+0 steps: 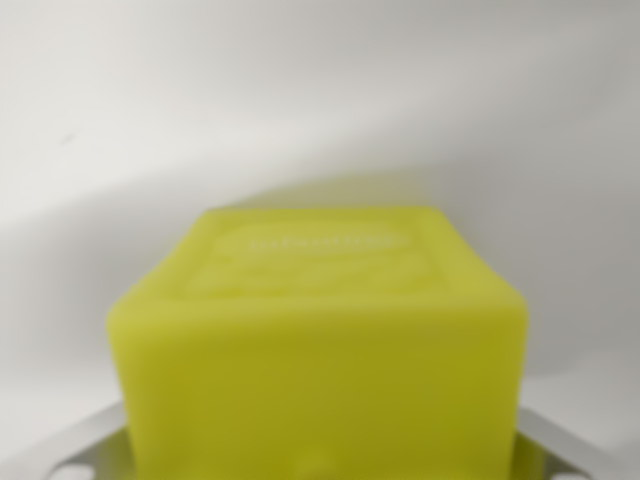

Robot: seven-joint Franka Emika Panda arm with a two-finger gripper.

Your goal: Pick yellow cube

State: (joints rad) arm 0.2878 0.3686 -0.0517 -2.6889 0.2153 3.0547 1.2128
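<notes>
The yellow cube (318, 345) fills the lower middle of the wrist view, sitting between the gripper (320, 460) fingers, which seem to pinch its sides. Behind lies a plain white surface (320, 90). Everything is blurred; the fingertips are cut off

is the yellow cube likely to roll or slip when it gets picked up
The yellow cube has flat faces and blunt edges, so it should sit rather than roll. Its surface looks smooth and slightly waxy, so it may be a little slippery. It seems solid and stiff. The pincer fingers flank it low down; contact can't be judged.
</notes>
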